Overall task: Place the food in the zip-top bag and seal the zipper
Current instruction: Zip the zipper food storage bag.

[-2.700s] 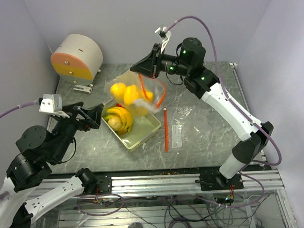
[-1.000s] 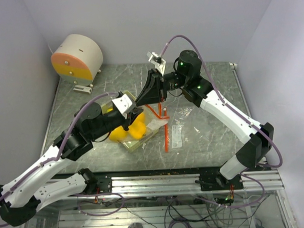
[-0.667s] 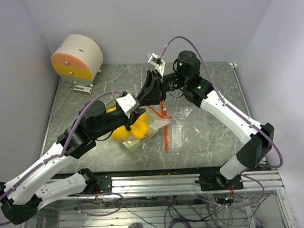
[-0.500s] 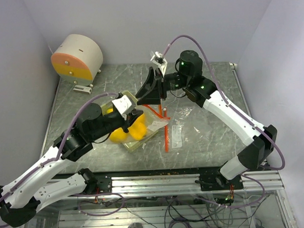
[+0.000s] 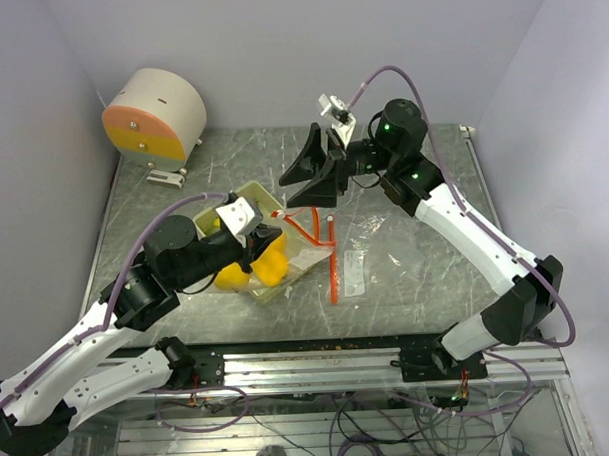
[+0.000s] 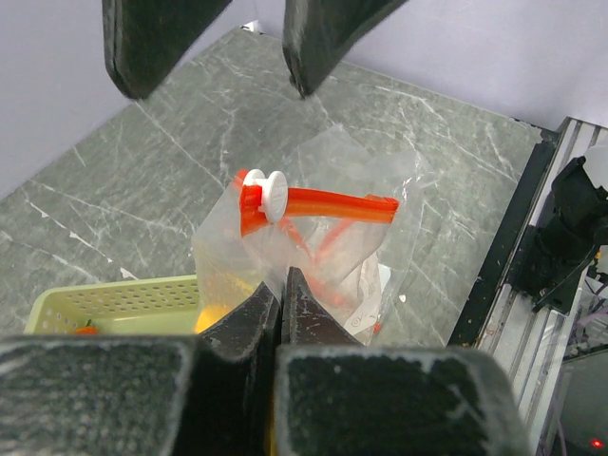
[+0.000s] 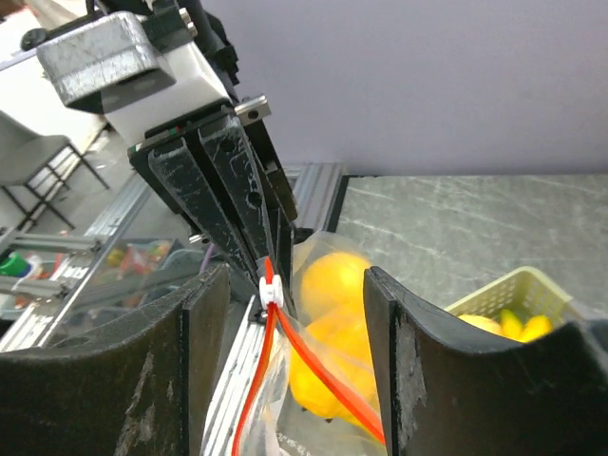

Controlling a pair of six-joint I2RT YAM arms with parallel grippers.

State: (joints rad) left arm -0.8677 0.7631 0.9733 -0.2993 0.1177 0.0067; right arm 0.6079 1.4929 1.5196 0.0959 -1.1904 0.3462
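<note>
Left end effector point(image 6: 282, 277) tight on bag point(image 6: 328, 171)

We see a pale green tray point(image 5: 255, 193) mid-table point(image 5: 416, 274), cream/orange drum point(image 5: 153, 118) back-left, loose red strip point(image 5: 332, 262) w/ clear packet point(image 5: 354, 271) just beside it.

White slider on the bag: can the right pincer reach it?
Probably yes. The open right pincer faces the white slider with nothing between, while the left pincer pinches the bag close by.

arms point(image 5: 465, 232): white links, black joints | cables point(image 5: 383, 70): mauve | fingers point(image 7: 204, 380): black, wedge-shaped
</note>
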